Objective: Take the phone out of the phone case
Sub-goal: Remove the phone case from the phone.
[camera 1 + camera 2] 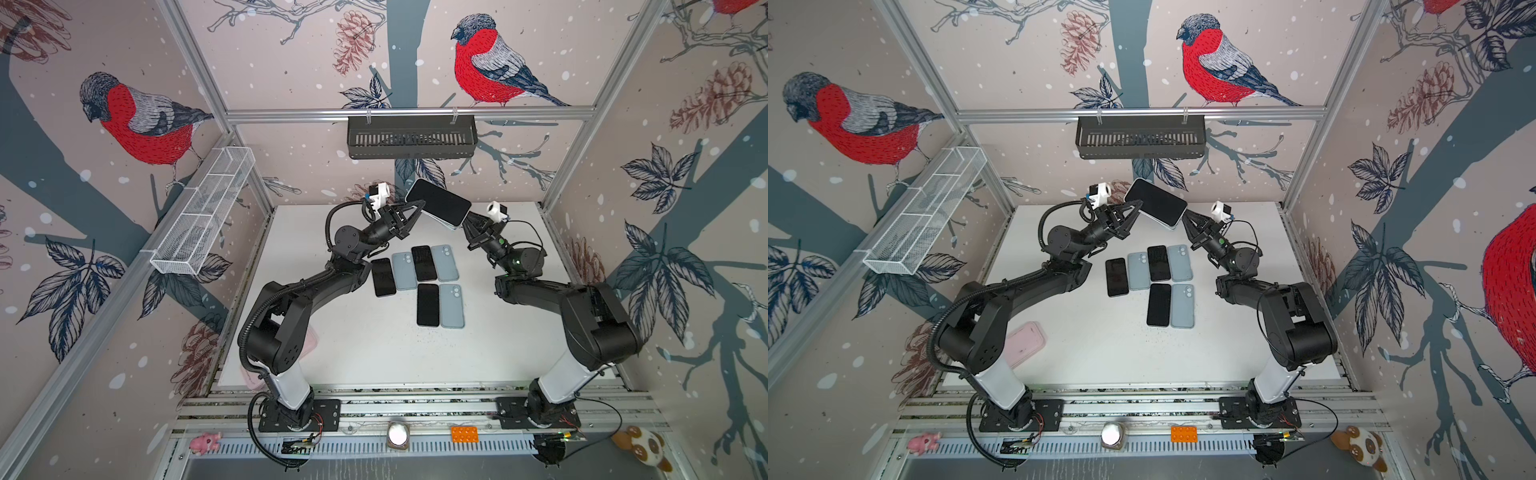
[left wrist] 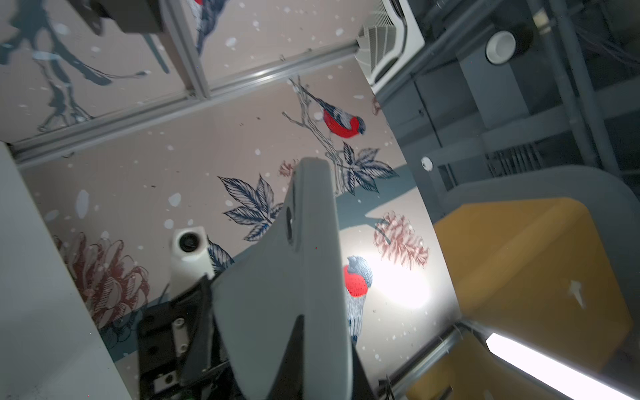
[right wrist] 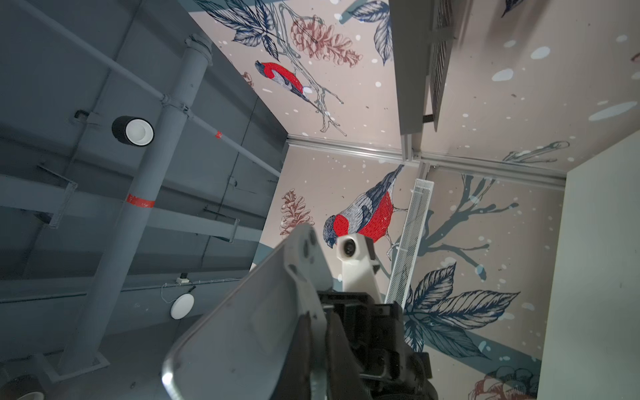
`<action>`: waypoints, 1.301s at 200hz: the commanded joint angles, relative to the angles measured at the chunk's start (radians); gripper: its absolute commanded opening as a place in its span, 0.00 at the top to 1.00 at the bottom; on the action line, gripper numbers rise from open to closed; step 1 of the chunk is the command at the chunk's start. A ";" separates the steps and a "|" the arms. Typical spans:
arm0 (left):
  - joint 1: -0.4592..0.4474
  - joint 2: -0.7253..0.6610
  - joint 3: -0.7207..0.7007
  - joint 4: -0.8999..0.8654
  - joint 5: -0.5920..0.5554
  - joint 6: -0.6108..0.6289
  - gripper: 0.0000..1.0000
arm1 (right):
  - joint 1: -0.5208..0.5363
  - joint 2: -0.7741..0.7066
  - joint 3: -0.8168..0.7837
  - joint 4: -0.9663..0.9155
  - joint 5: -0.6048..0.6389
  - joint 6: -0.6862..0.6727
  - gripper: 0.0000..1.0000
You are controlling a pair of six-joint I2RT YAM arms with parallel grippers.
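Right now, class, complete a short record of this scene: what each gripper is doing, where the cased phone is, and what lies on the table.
left gripper: shut on one end of the cased phone
right gripper: shut on the opposite end
cased phone: held in the air over the far part of the table, tilted, dark screen up
on the table: three black phones, each beside one of three grey-blue cases
pink case: near the left arm's base
task: phone not yet out
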 commanded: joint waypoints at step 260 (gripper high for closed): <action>-0.028 -0.125 -0.030 -0.108 0.080 0.031 1.00 | 0.009 -0.609 -0.091 -0.725 -0.101 -0.762 0.55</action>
